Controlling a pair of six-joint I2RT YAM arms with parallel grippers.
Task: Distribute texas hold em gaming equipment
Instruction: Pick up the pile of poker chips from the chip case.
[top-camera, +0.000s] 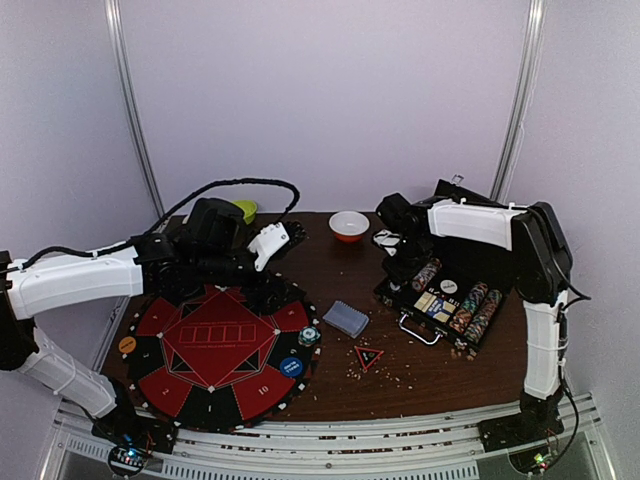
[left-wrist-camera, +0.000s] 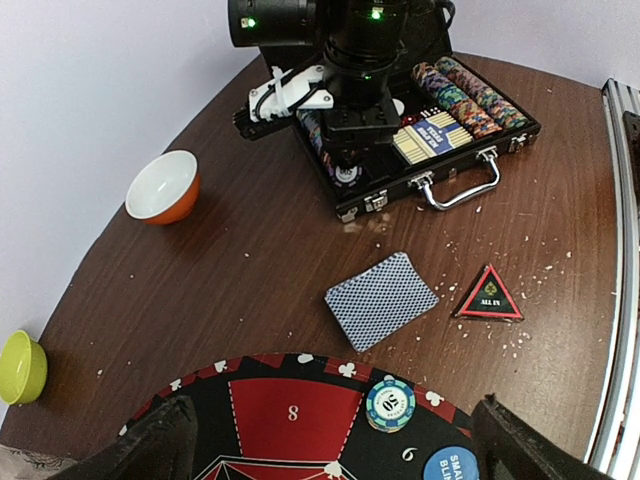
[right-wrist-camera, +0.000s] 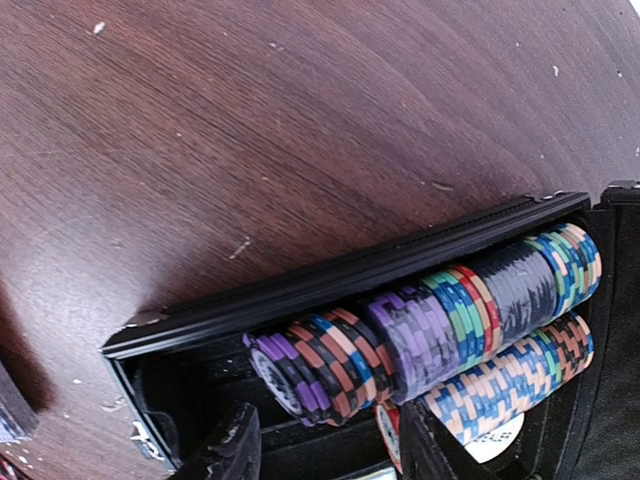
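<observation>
From above, the cards (top-camera: 346, 318) lie mid-worktop (top-camera: 330, 268) between the mat (top-camera: 215, 345) on the left and the case (top-camera: 398, 298) on the right, with the marker (top-camera: 368, 357) just nearer. In my left wrist view, my left fingers (left-wrist-camera: 160, 440) are spread wide over the mat, with one chip (left-wrist-camera: 390, 403) on its edge. In my right wrist view, my right fingers (right-wrist-camera: 235, 445) are partly apart in the case at the chip rows (right-wrist-camera: 440, 320); I cannot tell whether they pinch one.

Dark brown wood-grain table (left-wrist-camera: 250, 270): smooth, a faint sheen, flecked with pale crumbs. Striped round poker chips (right-wrist-camera: 430, 330) look matt, clay-like. Black hinged case (right-wrist-camera: 340, 275), shiny metal handle (left-wrist-camera: 465, 197). Orange bowl (left-wrist-camera: 165, 187), glossy white inside.
</observation>
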